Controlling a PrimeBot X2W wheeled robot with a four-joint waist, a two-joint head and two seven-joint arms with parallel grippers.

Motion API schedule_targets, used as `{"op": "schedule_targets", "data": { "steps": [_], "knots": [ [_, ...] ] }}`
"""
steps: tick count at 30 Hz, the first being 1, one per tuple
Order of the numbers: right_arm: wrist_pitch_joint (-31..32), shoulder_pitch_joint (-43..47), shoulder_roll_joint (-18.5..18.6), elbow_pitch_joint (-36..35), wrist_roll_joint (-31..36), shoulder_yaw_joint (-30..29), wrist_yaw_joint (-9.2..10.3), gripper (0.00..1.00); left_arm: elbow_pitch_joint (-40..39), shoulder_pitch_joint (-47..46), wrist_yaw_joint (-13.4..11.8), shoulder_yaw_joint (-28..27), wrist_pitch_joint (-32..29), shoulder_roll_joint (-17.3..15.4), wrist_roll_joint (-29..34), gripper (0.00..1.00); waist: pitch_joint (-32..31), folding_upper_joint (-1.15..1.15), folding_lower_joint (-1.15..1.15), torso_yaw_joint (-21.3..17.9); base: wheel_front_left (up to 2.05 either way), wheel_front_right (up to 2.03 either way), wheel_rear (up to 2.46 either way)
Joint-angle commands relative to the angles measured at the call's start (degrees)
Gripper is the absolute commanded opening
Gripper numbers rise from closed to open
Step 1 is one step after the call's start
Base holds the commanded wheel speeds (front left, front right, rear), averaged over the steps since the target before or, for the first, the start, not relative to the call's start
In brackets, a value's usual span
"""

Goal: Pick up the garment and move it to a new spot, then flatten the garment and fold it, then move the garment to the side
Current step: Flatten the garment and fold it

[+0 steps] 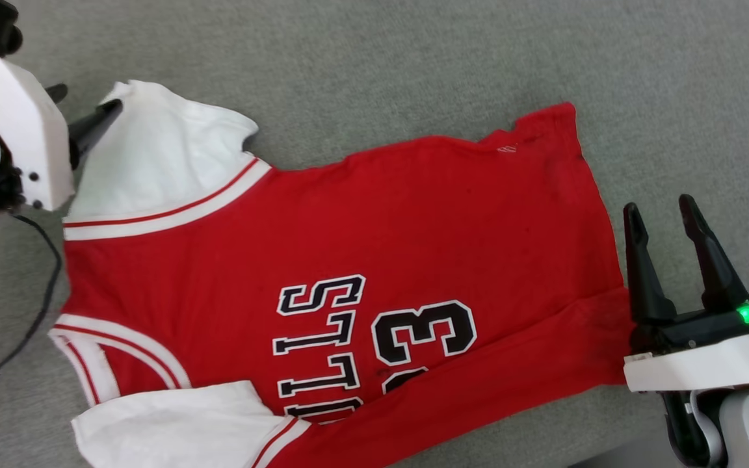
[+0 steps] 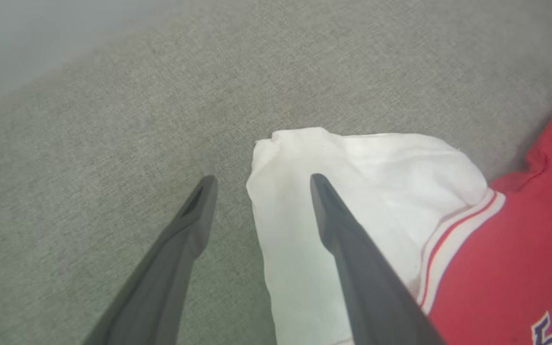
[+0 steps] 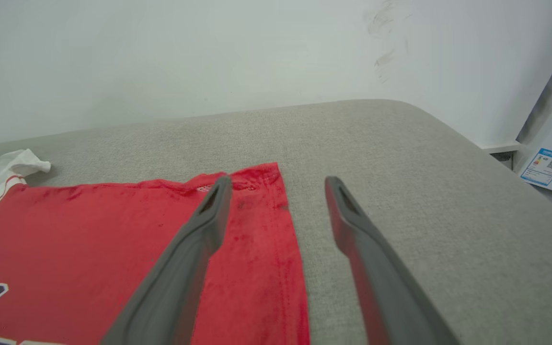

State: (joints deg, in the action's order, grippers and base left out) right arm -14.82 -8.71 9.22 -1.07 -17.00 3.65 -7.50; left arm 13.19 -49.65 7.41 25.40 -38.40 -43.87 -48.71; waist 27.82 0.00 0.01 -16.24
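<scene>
The garment, a red jersey with white sleeves, lies flat on the grey cushion, collar to the left and hem to the right. Its near long edge is folded over the black lettering and number. My left gripper hovers open at the far white sleeve. In the left wrist view the left gripper straddles the sleeve's outer edge, one finger over cloth and one over cushion. My right gripper stands open beside the hem. In the right wrist view the right gripper straddles the hem's far corner of the garment. Nothing is held.
The grey upholstered surface stretches beyond the jersey and rounds off at its right end. A black cable loops at the left. A white wall stands behind, with a labelled white panel at the right.
</scene>
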Motion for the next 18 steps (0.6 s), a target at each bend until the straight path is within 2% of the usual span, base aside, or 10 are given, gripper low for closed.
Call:
{"op": "schedule_targets", "data": {
  "steps": [1, 7, 13, 14, 16, 18],
  "knots": [
    [-0.3, -1.2, -0.5, 0.3, -0.1, 0.1, 0.02, 1.0, 0.6, -1.4, 0.1, 0.1, -1.2, -0.7, -0.5, 1.0, 1.8, 0.0, -0.01, -1.5, 0.0, 0.0, 0.0],
    [-0.4, -2.6, -1.8, 1.2, -0.4, 0.4, 0.02, 1.0, 3.7, -5.2, -0.3, 0.6, -6.9, -1.8, -1.7, 1.0, 4.1, 0.0, -0.01, -2.7, 0.0, 0.0, 0.0],
    [-0.4, -3.1, -2.4, 1.2, -0.1, 0.2, 0.02, 1.0, 6.2, -5.5, -1.1, 2.2, -9.9, -0.7, -1.9, 1.0, 5.7, 0.0, -0.01, -2.8, 0.0, 0.0, 0.0],
    [-0.5, -3.2, -2.4, 1.4, 0.2, 0.2, 0.02, 1.0, 6.3, -4.9, -0.9, 3.0, -11.1, -0.4, -2.4, 0.57, 5.7, 0.0, -0.01, -2.7, 0.0, 0.0, 0.0],
    [-0.5, -3.4, -2.5, 1.6, 0.6, 0.2, 0.02, 1.0, 6.2, -4.0, -0.6, 3.9, -12.2, -0.2, -3.2, 0.0, 5.7, 0.0, -0.01, -2.6, 0.0, 0.0, 0.0],
    [-0.5, -3.6, -2.4, 1.7, 0.8, 0.1, 0.02, 1.0, 5.8, -3.6, -0.4, 4.0, -10.9, 0.1, -3.6, 0.0, 5.3, 0.0, -0.01, -2.4, 0.0, 0.0, 0.0]
  ]
}}
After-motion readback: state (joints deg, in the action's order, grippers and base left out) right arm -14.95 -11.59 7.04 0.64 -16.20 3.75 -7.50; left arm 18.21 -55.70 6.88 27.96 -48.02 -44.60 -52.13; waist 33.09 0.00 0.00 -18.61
